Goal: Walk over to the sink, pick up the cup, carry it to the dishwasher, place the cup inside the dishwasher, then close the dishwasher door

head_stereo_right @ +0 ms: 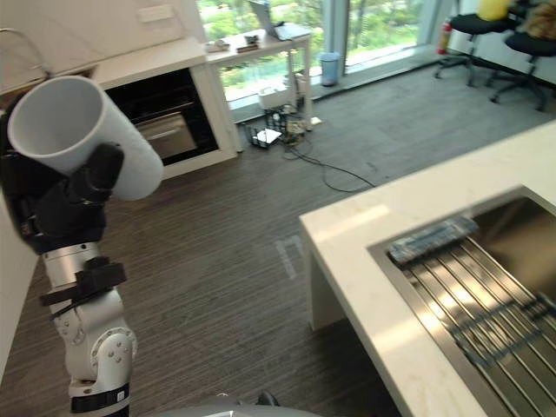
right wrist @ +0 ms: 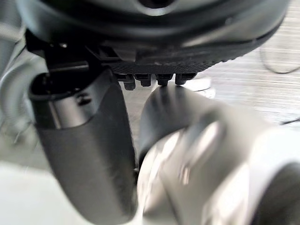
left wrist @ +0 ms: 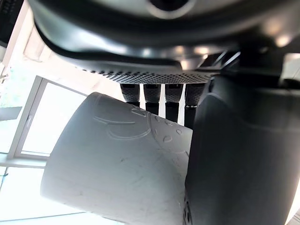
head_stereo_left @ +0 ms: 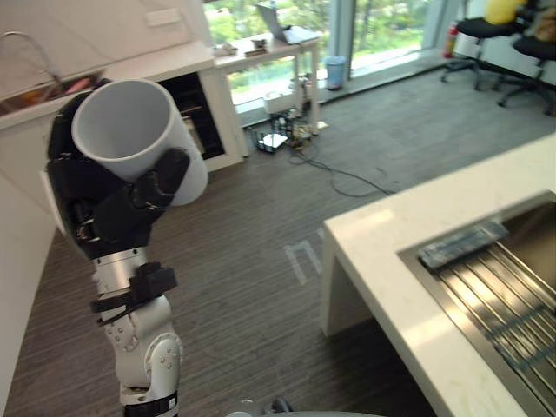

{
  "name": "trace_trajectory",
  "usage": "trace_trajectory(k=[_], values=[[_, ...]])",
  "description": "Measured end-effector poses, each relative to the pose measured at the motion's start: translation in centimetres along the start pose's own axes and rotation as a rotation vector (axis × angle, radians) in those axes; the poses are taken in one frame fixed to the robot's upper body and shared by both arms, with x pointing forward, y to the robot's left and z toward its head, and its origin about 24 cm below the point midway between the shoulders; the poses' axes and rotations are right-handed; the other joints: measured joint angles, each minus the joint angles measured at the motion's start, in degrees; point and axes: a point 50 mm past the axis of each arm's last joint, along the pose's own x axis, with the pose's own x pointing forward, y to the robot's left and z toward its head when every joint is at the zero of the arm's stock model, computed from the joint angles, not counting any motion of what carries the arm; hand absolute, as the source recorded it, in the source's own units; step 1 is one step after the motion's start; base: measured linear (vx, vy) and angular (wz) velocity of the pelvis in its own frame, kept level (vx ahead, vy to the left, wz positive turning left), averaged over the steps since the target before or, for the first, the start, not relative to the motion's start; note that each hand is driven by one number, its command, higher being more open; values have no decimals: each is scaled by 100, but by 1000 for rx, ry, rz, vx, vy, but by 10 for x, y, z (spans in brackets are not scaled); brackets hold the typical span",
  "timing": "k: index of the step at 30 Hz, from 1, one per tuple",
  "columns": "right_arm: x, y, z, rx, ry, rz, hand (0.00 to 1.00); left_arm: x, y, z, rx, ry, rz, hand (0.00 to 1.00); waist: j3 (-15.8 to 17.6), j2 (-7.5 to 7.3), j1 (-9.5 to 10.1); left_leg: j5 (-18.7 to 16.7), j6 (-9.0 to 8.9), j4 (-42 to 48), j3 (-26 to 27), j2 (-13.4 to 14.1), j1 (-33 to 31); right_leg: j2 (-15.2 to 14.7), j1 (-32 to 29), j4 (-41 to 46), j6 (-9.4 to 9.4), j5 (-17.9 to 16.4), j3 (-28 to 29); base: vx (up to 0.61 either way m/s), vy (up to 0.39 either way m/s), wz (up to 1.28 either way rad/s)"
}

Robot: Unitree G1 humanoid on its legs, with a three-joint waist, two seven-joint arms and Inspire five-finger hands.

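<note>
One cup [head_stereo_left: 130, 130] in left hand [head_stereo_left: 113, 213]

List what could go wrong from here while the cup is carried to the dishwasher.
1. The cup sits tilted in the left hand, thumb across its embossed wall; it might slip while walking.
2. Cables trail over the floor near the open dark compartment ahead; a foot might catch.
3. The raised cup blocks part of the head view, so the approach could be misjudged.

White cup [head_stereo_left: 122, 122]; dark striped floor [head_stereo_left: 261, 287]
</note>
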Motion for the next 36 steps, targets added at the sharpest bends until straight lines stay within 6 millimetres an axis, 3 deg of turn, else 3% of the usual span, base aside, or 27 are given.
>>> trace_trajectory(k=[1, 2, 4, 5, 7, 8, 9, 11, 12, 13, 14, 15, 18, 19, 20, 21, 23, 26, 36], values=[[2, 11, -5, 55, 5, 41, 100, 1, -3, -11, -27, 23, -13, 0, 47, -40, -64, 13, 68, -101, -586, -96, 15, 630, -434, 428, 434, -768, 933, 191, 2, 258], [4, 21, -8, 79, 10, 73, 100, -2, -4, -26, -46, 82, -4, 0, 108, -77, -74, 67, 72, -199, -1079, -247, 138, 1095, -794, 519, 463, -1252, 1495, 198, -2, 248], [5, 33, -7, 86, 3, 117, 100, -14, -3, -46, -53, 188, 15, 0, 112, -108, -58, 63, 73, -297, -1701, -491, 331, 1493, -1371, 285, 531, -1704, 2072, 307, -8, 203], [7, 43, -5, 73, 0, 155, 100, -20, -5, -56, -54, 245, 11, 0, 82, -117, -80, -3, 109, -296, -2105, -586, 349, 1809, -1819, -119, 627, -1805, 2614, 373, -17, 185], [8, 60, -11, 71, 16, 208, 100, -23, -13, -62, -68, 287, -23, 0, 79, -105, -116, -184, 125, -238, -2421, -574, 348, 2267, -2484, -619, 677, -1780, 3523, 376, -76, 170], [8, 67, -18, 64, 37, 229, 100, -25, -18, -65, -82, 307, -47, 0, 70, -113, -148, -304, -15, -96, -2465, -483, 375, 2496, -2740, -885, 823, -1675, 3966, 375, -124, 158], [8, 67, -22, 58, 50, 231, 100, -26, -19, -66, -86, 319, -58, 0, 58, -127, -140, -352, -45, -38, -2539, -474, 430, 2541, -2788, -1080, 872, -1534, 4024, 441, -153, 137], [7, 66, -30, 44, 85, 223, 100, -31, -22, -69, -92, 353, -85, 0, -58, -287, -113, -536, -315, -9, -2417, -480, 684, 2519, -2755, -1838, 790, -718, 3734, 450, -148, 93], [7, 67, -33, 20, 101, 227, 100, -35, -21, -70, -84, 372, -79, 0, -167, -292, -128, -715, -553, 100, -2305, -412, 764, 2587, -2686, -2029, 752, -264, 3536, 503, -160, 49], [8, 67, -24, -17, 87, 232, 100, -40, -20, -72, -93, 393, -53, 0, -320, -121, -107, -818, -749, 321, -2102, -182, 702, 2718, -2494, -2321, 636, -211, 3386, 495, -140, 29], [8, 68, -21, -28, 81, 235, 100, -41, -21, -73, -95, 398, -52, 0, -361, -89, -91, -838, -796, 479, -2018, -106, 664, 2775, -2364, -2501, 612, -195, 3369, 461, -105, -14], [9, 75, -15, -44, 68, 252, 100, -41, -20, -73, -93, 406, -58, 0, -386, -112, -20, -923, -852, 838, -1857, 2, 568, 2808, -2106, -2775, 585, -193, 3428, 405, -103, -19], [12, 93, -12, -47, 66, 284, 100, -43, -24, -76, -75, 451, -148, 0, -360, -258, 13, -1190, -937, 358, -1599, 239, 617, 2730, -1689, -3120, 566, -202, 3495, 268, -82, -7], [12, 95, -10, -54, 62, 289, 100, -44, -25, -77, -69, 471, -177, 0, -358, -274, 23, -1076, -1033, -283, -1567, 376, 638, 2716, -1601, -3202, 568, -203, 3489, 193, 12, -7], [12, 94, -6, -55, 55, 293, 100, -45, -25, -78, -68, 478, -186, 0, -421, -162, 36, -214, -1105, -652, -1395, 531, 705, 2779, -1569, -3208, 586, -215, 3503, 172, 46, -20], [12, 92, -7, -52, 59, 298, 100, -45, -22, -77, -58, 478, -183, 0, -455, -166, 58, -113, -907, -732, -1340, 552, 789, 2809, -1557, -3200, 606, -228, 3559, 124, 113, -34], [11, 89, -13, -29, 66, 315, 100, -42, -11, -73, -12, 475, -176, 0, -516, -309, 25, -113, -908, -744, -1175, 471, 857, 2763, -1561, -3192, 626, -215, 3653, 80, 133, -37], [10, 85, -16, -23, 70, 318, 100, -40, -5, -70, 7, 462, -160, 0, -553, -410, 16, -128, -923, -715, -1063, 373, 907, 2667, -1547, -3198, 670, -184, 3678, 5, 81, -22], [8, 78, -21, -17, 67, 329, 100, -42, -15, -73, -42, 453, -155, 0, -567, -402, 10, -422, -897, -478, -753, 485, 939, 2770, -1433, -3296, 721, -177, 3738, -62, -6, -12]])
